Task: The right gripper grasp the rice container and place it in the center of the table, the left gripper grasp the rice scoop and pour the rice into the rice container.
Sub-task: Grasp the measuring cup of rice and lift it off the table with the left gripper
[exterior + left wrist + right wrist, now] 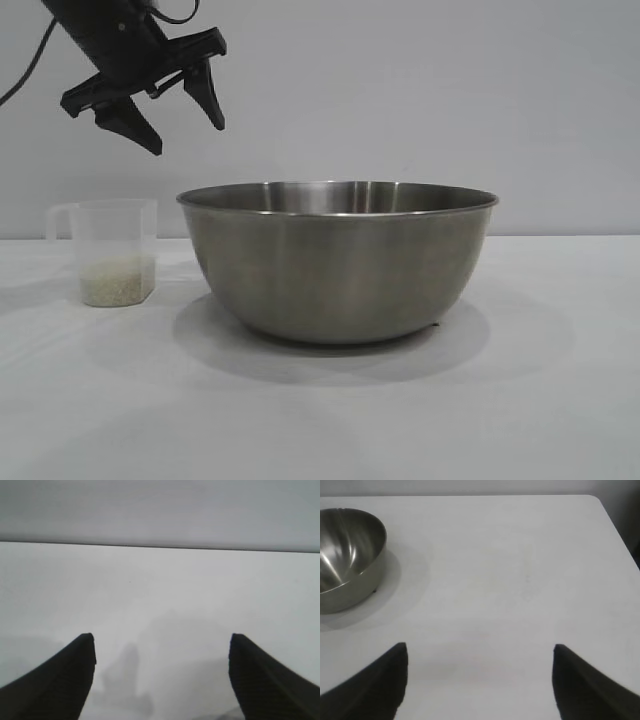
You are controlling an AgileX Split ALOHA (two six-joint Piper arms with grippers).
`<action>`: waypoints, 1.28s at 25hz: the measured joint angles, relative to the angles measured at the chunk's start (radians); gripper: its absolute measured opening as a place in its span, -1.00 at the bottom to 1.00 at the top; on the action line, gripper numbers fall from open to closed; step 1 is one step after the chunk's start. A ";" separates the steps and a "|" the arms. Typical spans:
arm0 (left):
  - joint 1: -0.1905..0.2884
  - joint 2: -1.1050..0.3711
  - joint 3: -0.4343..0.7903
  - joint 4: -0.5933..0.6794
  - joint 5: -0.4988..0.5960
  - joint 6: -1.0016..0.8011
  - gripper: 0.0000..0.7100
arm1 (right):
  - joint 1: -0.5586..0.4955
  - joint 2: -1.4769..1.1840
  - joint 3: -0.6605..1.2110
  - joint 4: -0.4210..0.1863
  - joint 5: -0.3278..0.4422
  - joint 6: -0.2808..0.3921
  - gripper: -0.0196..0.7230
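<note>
Steel bowl [338, 262] nearest, mid-table [560, 400]; scoop [116, 250] with rice [117, 283] just beside it. My left claw [185, 125] hangs above scoop, spread wide, empty. Right claw [480, 680] spread, empty.

Looks like a lab test bench: bare white table [560, 400], blank grey wall [420, 90] behind, black cabled robot arm [110, 40] overhead, far left.

Beneath the black two-fingered left gripper [185, 120], open air reaches the small clear plastic scoop [117, 265]; the big steel bowl [338, 262] crowds in just beside.
</note>
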 joint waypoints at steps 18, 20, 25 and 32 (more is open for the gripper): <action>0.000 -0.371 0.000 0.190 0.484 -0.122 0.37 | 0.000 0.000 0.000 0.000 0.000 0.000 0.49; 0.000 -0.393 0.000 0.192 0.547 -0.131 0.37 | 0.000 0.000 0.000 0.000 0.000 0.000 0.49; 0.000 -0.447 0.046 0.209 0.627 -0.144 0.37 | 0.000 0.000 0.000 0.000 0.000 0.000 0.49; 0.000 -0.576 0.214 0.219 0.619 -0.148 0.37 | 0.000 0.000 0.000 0.000 0.000 0.000 0.49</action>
